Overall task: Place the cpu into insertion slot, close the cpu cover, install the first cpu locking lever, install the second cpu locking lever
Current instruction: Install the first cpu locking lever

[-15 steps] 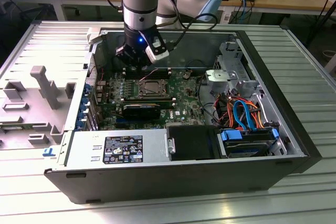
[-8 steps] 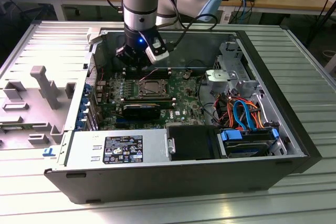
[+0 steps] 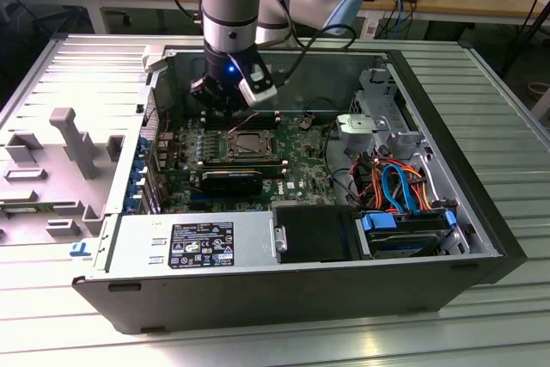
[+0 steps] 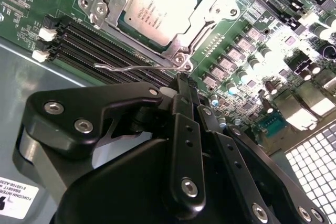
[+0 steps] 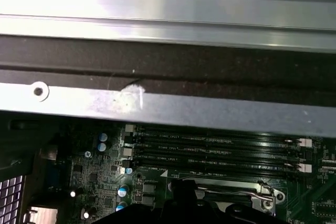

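Close beneath the second wrist view's lens, the claw (image 4: 184, 85) has its two black fingers pressed together with no gap, their tips at the bent end of a thin wire locking lever (image 4: 137, 66); whether the wire is actually pinched I cannot tell. Just beyond it, the cpu (image 4: 157, 4) lies flat in the insertion slot (image 4: 129, 29), and the cpu cover (image 4: 184, 45) is folded down around it. So, by my reading, seating and covering are done and a lever is at the fingertips. That work calls for a sideways sweep and a firm downward press to tuck the wire under its hook. Farther off, in the exterior view, the arm stands inside the open computer case (image 3: 481, 238), over the socket.
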Tool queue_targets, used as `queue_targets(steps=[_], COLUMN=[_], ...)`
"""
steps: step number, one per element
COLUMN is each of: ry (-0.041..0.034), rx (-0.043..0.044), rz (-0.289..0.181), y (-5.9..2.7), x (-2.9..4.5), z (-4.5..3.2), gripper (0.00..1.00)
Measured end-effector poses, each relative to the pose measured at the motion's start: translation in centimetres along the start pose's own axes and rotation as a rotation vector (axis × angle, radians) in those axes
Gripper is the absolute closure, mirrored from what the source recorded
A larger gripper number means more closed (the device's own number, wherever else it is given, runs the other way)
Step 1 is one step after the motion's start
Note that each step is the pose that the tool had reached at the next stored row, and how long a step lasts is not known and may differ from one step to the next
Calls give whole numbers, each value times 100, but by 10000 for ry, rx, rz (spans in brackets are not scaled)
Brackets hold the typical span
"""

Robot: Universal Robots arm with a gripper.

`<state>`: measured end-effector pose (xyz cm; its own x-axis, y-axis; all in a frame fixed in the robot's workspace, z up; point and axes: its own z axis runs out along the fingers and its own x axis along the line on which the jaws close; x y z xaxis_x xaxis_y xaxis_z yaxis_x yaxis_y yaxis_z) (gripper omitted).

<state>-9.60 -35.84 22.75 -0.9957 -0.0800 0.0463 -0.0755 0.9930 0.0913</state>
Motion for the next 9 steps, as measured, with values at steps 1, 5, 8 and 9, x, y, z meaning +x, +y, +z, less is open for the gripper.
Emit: queue_targets(steps=[1, 5, 8, 9], ry=[1, 3, 7, 12], rx=[2, 24, 47, 75], rz=[0, -7, -47, -84], y=[0, 1, 15, 25], x=[-5, -54, -77, -80], z=[6, 38, 60, 66], gripper=[89, 89, 89, 89])
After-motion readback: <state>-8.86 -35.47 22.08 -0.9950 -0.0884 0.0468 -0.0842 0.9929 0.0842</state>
